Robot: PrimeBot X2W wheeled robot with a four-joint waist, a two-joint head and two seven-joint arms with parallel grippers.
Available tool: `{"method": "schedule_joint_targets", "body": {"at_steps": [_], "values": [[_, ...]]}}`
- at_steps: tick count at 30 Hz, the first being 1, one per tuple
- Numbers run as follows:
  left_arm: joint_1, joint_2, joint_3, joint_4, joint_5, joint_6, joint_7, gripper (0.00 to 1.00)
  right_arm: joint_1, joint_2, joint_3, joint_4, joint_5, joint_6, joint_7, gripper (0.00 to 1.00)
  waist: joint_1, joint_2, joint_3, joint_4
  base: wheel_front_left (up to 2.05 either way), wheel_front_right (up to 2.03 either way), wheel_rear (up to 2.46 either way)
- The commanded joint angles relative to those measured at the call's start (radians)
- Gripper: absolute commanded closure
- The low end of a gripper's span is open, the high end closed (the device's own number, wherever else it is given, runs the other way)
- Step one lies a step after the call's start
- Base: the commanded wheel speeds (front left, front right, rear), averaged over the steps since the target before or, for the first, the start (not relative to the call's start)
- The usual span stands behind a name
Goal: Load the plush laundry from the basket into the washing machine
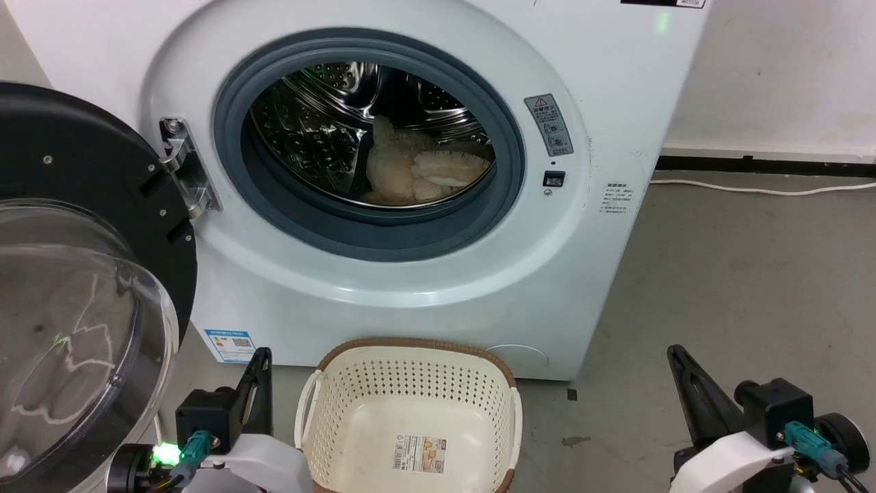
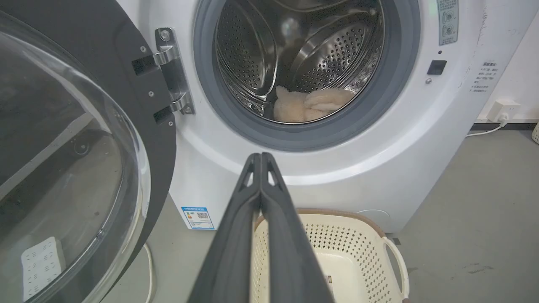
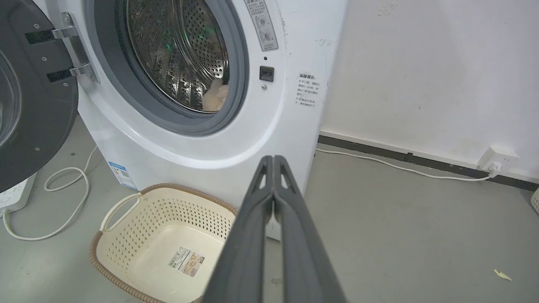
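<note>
The cream plush laundry [image 1: 417, 171] lies inside the steel drum of the white washing machine [image 1: 616, 103], whose black-rimmed clear door [image 1: 82, 294] hangs open to the left. The plush laundry [image 2: 309, 105] rests low in the drum. The cream basket [image 1: 410, 418] stands on the floor before the washer, holding just a label [image 1: 419, 453]. My left gripper [image 1: 263, 356] sits shut at the lower left, beside the basket. My right gripper [image 1: 674, 352] sits shut at the lower right, over bare floor. Both grippers [image 2: 261, 156] [image 3: 273, 159] have their fingers pressed together on nothing.
A white cable [image 1: 759, 188] runs along the floor by the wall right of the washer, to a socket [image 3: 497, 158]. A power strip [image 3: 17, 193] with a looped cord [image 3: 63, 202] lies under the open door. Grey floor [image 1: 739, 287] spreads to the right.
</note>
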Motion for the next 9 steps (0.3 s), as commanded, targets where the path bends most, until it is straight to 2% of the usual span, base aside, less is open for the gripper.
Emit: {"method": "schedule_joint_targets", "body": {"at_steps": [1, 9], "values": [[-0.019, -0.002, 0.005, -0.008, 0.01, 0.003, 0.007, 1.0, -0.025, 0.005, -0.002, 0.005, -0.01, 0.001, 0.005, 1.0, -0.0001, 0.0, 0.001, 0.0, 0.0, 0.0, 0.0], [-0.019, -0.002, 0.005, -0.008, 0.01, 0.003, 0.008, 1.0, -0.025, 0.005, -0.002, 0.005, -0.01, 0.001, 0.005, 1.0, -0.0001, 0.0, 0.001, 0.0, 0.0, 0.0, 0.0]]}}
